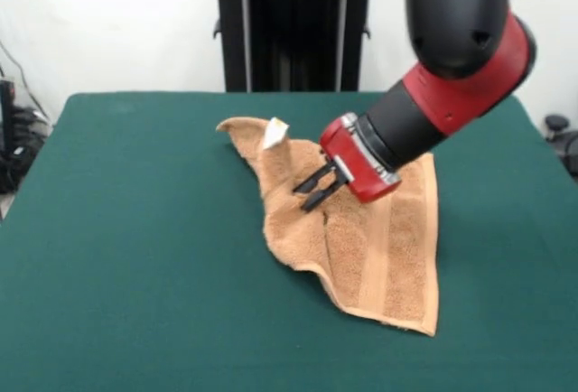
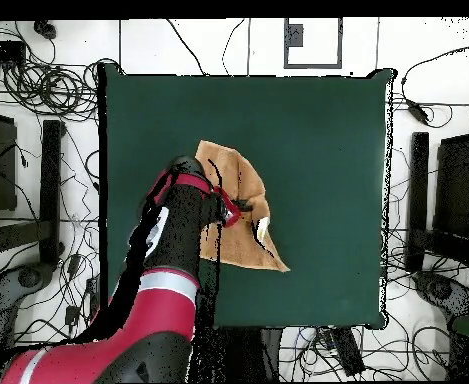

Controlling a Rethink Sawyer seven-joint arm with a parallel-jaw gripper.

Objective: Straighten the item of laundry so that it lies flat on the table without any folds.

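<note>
The orange-tan towel [image 1: 388, 247] lies on the green table [image 1: 126, 247], rumpled, with a raised fold along its left side and its far corner drawn to a point. A white tag [image 1: 274, 133] stands up near that far corner. My gripper [image 1: 305, 195] hangs low over the towel's middle, tilted toward the fold, its two black fingers slightly apart with a pinch of the towel held between them. In the overhead view the towel [image 2: 240, 172] is partly covered by my arm, and the gripper [image 2: 236, 210] sits over its middle; the tag [image 2: 263, 230] shows near the lower right edge.
The robot's black pedestal [image 1: 293, 31] stands at the table's far side. Cables and stands [image 2: 38, 90] ring the table [image 2: 328, 130] on the floor. My red and black arm [image 2: 168, 270] reaches in over the table's edge nearest the base.
</note>
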